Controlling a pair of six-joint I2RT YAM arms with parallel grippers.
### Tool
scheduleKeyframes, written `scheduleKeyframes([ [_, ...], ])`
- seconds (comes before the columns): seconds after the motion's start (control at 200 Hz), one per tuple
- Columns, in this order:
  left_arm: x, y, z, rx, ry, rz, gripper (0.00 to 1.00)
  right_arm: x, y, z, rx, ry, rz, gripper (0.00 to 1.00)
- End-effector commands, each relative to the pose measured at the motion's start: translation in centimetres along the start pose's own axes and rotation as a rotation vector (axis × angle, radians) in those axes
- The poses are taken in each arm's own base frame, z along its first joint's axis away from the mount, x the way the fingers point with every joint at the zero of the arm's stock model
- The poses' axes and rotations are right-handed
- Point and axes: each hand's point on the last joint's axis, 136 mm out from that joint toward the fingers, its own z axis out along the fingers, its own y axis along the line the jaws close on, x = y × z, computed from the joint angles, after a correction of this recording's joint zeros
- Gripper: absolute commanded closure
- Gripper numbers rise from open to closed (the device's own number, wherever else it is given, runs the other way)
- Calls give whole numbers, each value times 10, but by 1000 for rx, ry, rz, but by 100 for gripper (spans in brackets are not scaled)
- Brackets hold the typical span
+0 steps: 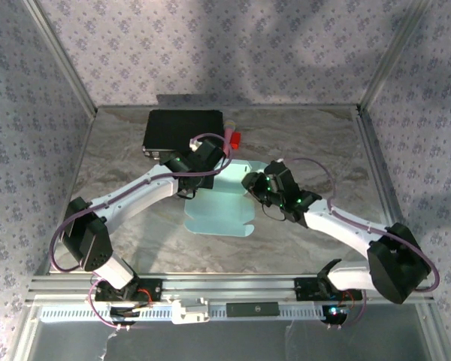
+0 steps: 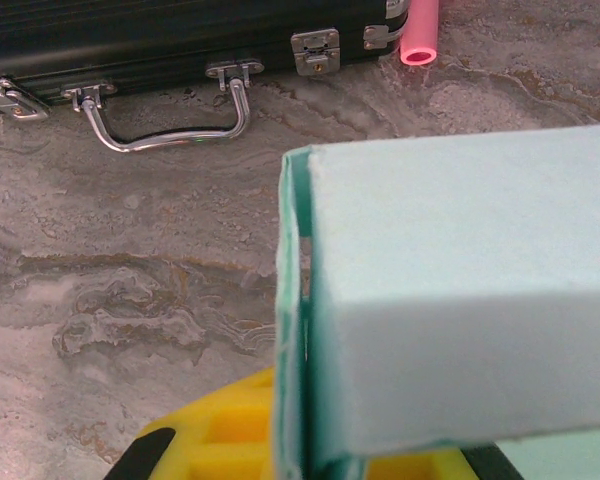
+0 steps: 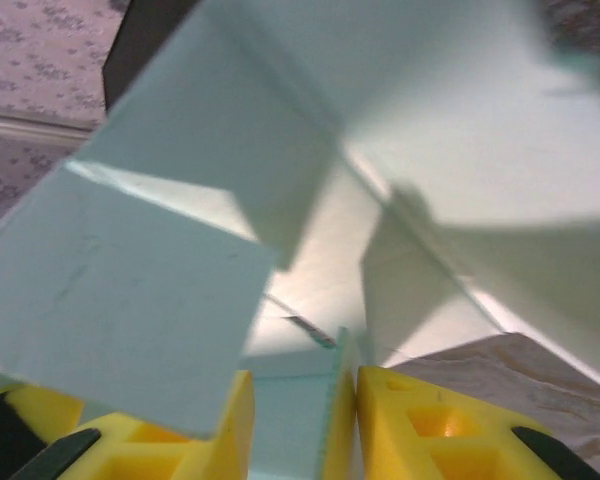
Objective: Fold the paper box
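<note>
The paper box (image 1: 218, 212) is pale light-blue card lying mid-table, with its far part folded up between the two arms. My left gripper (image 1: 210, 171) is at its far left corner. In the left wrist view the box wall (image 2: 460, 280) stands close in front, and my left gripper (image 2: 300, 445) is shut on its upright edge, yellow fingers (image 2: 215, 435) below. My right gripper (image 1: 254, 185) is at the box's right side. In the right wrist view the card panels (image 3: 130, 300) spread overhead. A thin card wall stands inside my right gripper (image 3: 305, 430), against the right finger (image 3: 430, 425), with a gap to the left one.
A black case (image 1: 184, 131) with a metal handle (image 2: 170, 125) lies at the back, just beyond the box. A pink tube (image 2: 421, 35) rests by the case's right end (image 1: 235, 138). Frame posts and patterned walls enclose the marbled table (image 1: 135, 150).
</note>
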Motion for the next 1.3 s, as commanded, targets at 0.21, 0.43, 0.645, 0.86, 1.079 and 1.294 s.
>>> scheduleKeyframes([
  [0.21, -21, -9, -13, 116, -46, -25, 100, 13, 35, 3, -131, 83, -93, 67],
  [0.43, -38, 0, -17, 252, -64, -6, 100, -28, 87, -89, -177, -76, -495, 54],
  [0.645, -48, -6, -36, 460, -70, 19, 100, -95, 60, -136, -309, -125, -388, 57],
  [0.86, -49, -19, -43, 610, -35, 44, 100, -85, 66, -119, -497, 86, -397, 66],
  [1.079, -53, -20, -39, 646, -11, 34, 100, -77, 74, -120, -585, 138, -436, 68],
  [1.294, -53, -20, -35, 638, -5, 36, 100, -63, 81, -121, -631, 180, -466, 68],
])
